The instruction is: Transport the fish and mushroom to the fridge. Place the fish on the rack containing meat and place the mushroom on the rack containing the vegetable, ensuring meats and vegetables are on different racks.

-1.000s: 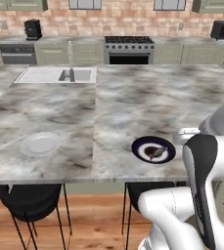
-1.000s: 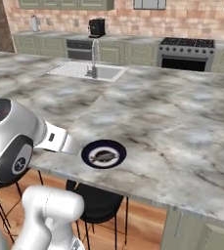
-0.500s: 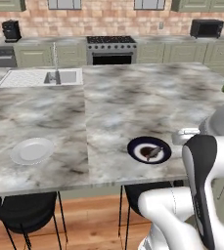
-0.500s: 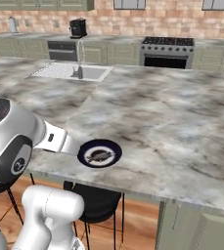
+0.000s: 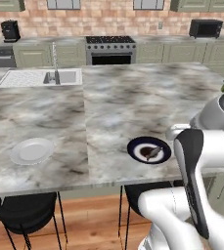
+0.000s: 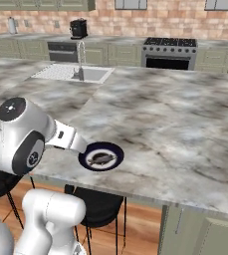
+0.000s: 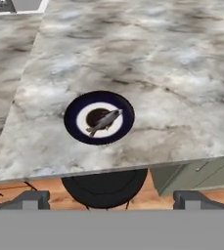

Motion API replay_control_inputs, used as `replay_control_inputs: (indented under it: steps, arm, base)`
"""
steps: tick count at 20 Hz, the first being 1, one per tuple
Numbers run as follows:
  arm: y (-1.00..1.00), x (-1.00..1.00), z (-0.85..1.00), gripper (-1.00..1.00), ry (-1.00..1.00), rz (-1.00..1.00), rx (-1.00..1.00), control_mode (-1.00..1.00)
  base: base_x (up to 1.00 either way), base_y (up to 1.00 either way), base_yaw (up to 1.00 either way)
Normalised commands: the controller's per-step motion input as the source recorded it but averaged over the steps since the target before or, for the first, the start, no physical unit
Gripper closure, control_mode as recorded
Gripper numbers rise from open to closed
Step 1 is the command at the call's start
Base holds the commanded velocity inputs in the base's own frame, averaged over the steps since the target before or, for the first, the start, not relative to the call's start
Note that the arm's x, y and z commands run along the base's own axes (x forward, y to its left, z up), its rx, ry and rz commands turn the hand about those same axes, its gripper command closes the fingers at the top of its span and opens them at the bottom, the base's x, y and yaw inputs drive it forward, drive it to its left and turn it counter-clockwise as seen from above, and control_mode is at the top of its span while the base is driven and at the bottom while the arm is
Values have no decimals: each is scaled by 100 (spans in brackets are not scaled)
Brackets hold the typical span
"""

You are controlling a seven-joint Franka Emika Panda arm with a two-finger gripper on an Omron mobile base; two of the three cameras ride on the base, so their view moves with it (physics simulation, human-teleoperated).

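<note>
**Fish lies ahead of and below the end effector, slanted on its plate**

The fish rests on a dark-rimmed plate near the front edge of the marble desk, over a dark-brown patch at the plate's centre — whether that patch is the mushroom I cannot tell. In the hand view the end effector sits low at the bottom with its two fingertips spread wide apart and nothing between them; it hangs off the desk edge, apart from the plate. The fish lies straight ahead, nearly on the midline between the tips, a shade to the left.

Its long axis runs on a slant — one end toward upper right, the other toward lower left in that view — so the hand would likely need a roll to close across the narrow body, not along it. The base views show the plate just beside the arm's forward link, with a white plate well apart to the left.
</note>
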Motion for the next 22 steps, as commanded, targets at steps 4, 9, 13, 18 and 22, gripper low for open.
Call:
replay_control_inputs:
  steps: [4,9,13,18,22]
  arm:
    - [0,69,-38,-100,18,-9,4,-100]
    - [0,81,-47,-100,22,-11,10,-100]
    - [0,74,-41,-100,16,-9,7,-100]
    - [-7,54,-46,-100,5,-3,4,-100]
    - [-19,34,-39,-100,0,0,1,-100]
  base:
    - [0,0,0]
    - [0,0,0]
    - [0,0,0]
    - [0,0,0]
    - [0,0,0]
